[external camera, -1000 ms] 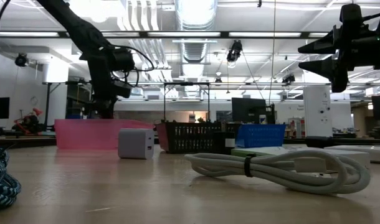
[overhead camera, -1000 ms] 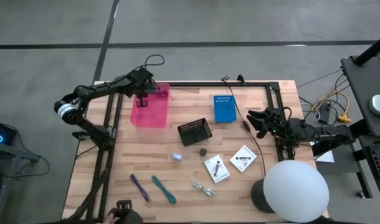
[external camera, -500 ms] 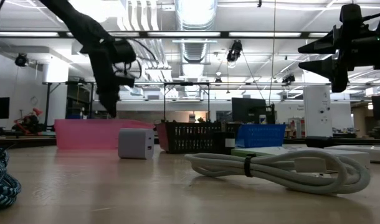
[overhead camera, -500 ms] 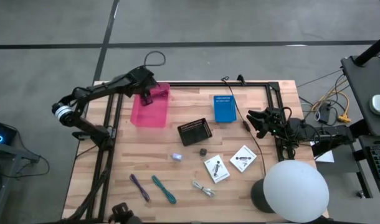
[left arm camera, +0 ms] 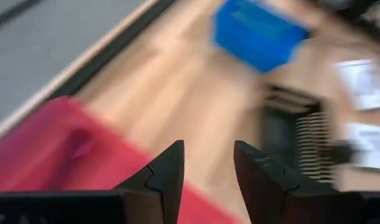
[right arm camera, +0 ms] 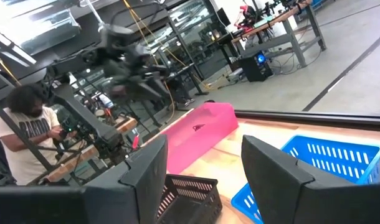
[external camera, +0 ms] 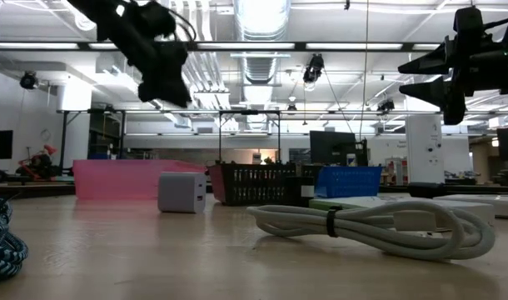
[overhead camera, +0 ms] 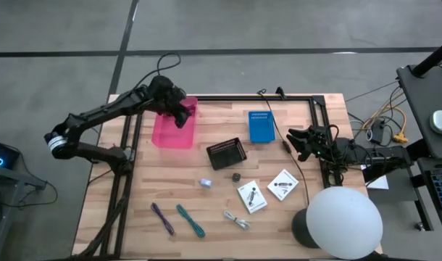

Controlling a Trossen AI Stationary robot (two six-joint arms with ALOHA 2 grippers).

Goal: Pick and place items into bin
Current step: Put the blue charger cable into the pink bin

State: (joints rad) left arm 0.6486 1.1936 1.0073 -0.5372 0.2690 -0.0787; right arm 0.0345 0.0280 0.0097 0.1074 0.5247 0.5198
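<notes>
Gripper fingers parted and holding nothing, the left gripper (overhead camera: 183, 114) hangs over the right-hand edge of the pink bin (overhead camera: 172, 133) at the far left of the wooden table (overhead camera: 134, 210), its arm reaching in from the left side of the frame; in the left wrist view the two dark fingers (left arm camera: 167, 175) stand apart with bare wood and the bin's red wall visible between them. A small maroon piece (left arm camera: 83, 147) lies inside the pink bin, seen in the left wrist view. The remaining items sit on the table well apart from that bin: a purple cable (overhead camera: 161, 217) and a green cable (overhead camera: 190, 220) lie side by side near the front-left edge, a small silvery bit (overhead camera: 205, 183) rests near the middle, a small dark knob (overhead camera: 235, 176) sits just in front of the black basket (overhead camera: 227, 153), and two white flat packets (overhead camera: 252, 196) (overhead camera: 282, 184) lie side by side toward the right. A coiled white cable (overhead camera: 237, 220) lies in front of the packets. A blue basket (overhead camera: 261, 126) stands behind the black one. At the right edge of the table the right gripper (overhead camera: 295, 141) waits, its fingers (right arm camera: 272, 168) spread wide and empty. Beyond the table, in the right wrist view, a person in a white shirt (right arm camera: 29, 135) stands at a workbench.
</notes>
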